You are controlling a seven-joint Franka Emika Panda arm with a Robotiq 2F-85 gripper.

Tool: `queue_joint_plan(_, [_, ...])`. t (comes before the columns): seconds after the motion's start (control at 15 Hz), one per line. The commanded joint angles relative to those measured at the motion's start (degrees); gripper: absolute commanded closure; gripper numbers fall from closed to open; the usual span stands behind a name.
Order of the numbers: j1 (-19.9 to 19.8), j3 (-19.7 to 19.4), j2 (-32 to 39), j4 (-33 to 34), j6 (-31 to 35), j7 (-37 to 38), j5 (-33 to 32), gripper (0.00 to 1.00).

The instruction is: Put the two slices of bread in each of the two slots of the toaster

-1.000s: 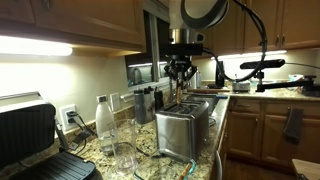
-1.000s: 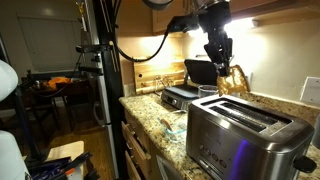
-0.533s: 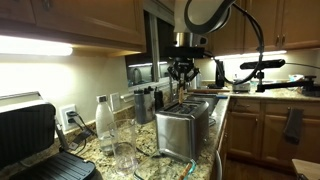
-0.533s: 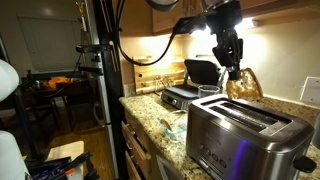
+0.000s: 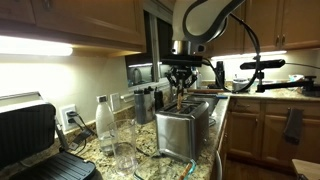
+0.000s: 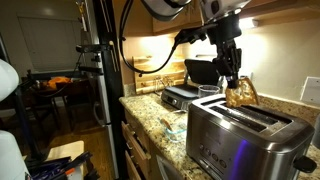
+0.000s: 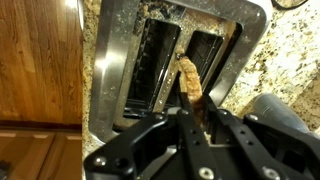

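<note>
The hand (image 6: pixel 233 82) pinches one bread slice (image 6: pixel 241 95) upright, just above the toaster (image 6: pixel 245 135) on the bench (image 6: pixel 158 120). In the wrist view the slice points toward 12 o'clock, over the strip between the two slots (image 7: pixel 160 65).

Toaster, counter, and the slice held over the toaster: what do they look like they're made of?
Toaster: stainless steel, shiny, with reflective sides. Counter: polished speckled stone, granite-like; could be laminate. Slice: tan-brown, rough-edged, bread-like; real or replica, cannot tell.
</note>
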Motion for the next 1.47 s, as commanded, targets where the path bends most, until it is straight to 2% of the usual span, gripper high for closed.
queue_joint_plan(0.0, [0.4, -0.3, 0.3, -1.9, 3.7, 0.0, 1.2, 0.9])
queue_joint_plan(0.73, [0.7, -0.5, 1.3, -2.0, 4.9, -0.4, 1.6, 0.89])
queue_joint_plan(0.8, [0.7, -0.5, 1.3, -2.1, 5.0, -0.4, 1.7, 0.6])
queue_joint_plan(0.87, [0.8, -0.4, 1.3, -2.1, 5.0, -0.4, 1.6, 0.59])
queue_joint_plan(1.0, [0.8, -0.4, 1.2, -2.1, 4.7, -0.3, 1.5, 0.48])
queue_joint_plan(1.4, [1.4, 0.1, -0.4, -2.7, 3.2, 0.3, 1.0, 0.09])
